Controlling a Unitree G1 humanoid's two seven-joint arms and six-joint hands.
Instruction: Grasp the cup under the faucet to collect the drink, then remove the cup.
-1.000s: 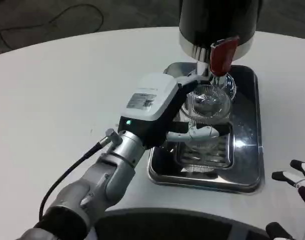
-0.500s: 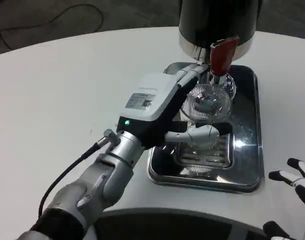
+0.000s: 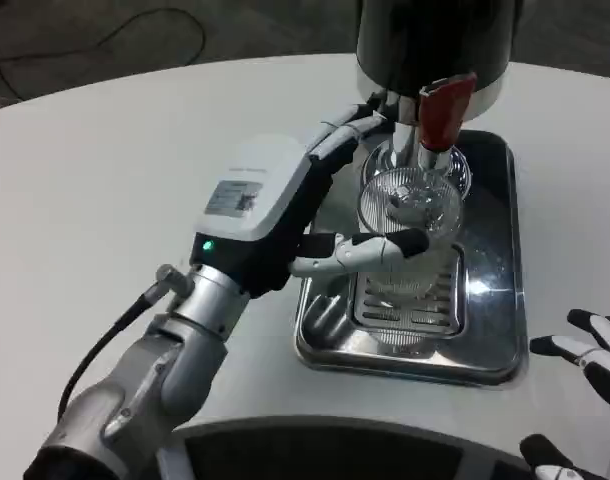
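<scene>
We see the left hand (image 3: 285,205) reaching in from the lower left toward the clear cup (image 3: 408,225), which stands on the slotted grate (image 3: 405,300) of a shiny metal tray (image 3: 505,330). The cup sits directly under the red faucet (image 3: 440,110) of a dark dispenser (image 3: 435,40) at the back of the tray. The hand's upper fingers (image 3: 345,125) stretch past the far side of the cup, near the dispenser's silver base, while another finger (image 3: 370,250) lies across the cup's near side, near the rim. The cup stands between them, but from this angle we cannot tell whether the fingers are pressing on it or merely bracketing it, so the grasp remains uncertain. The cup looks upright and appears to rest on the grate. A black cable (image 3: 105,340) runs along the silver forearm (image 3: 155,380).

At the right edge of the picture the right hand (image 3: 585,350) hovers over the white table (image 3: 105,180), well apart from the tray, its black-tipped fingers spread and holding nothing.
</scene>
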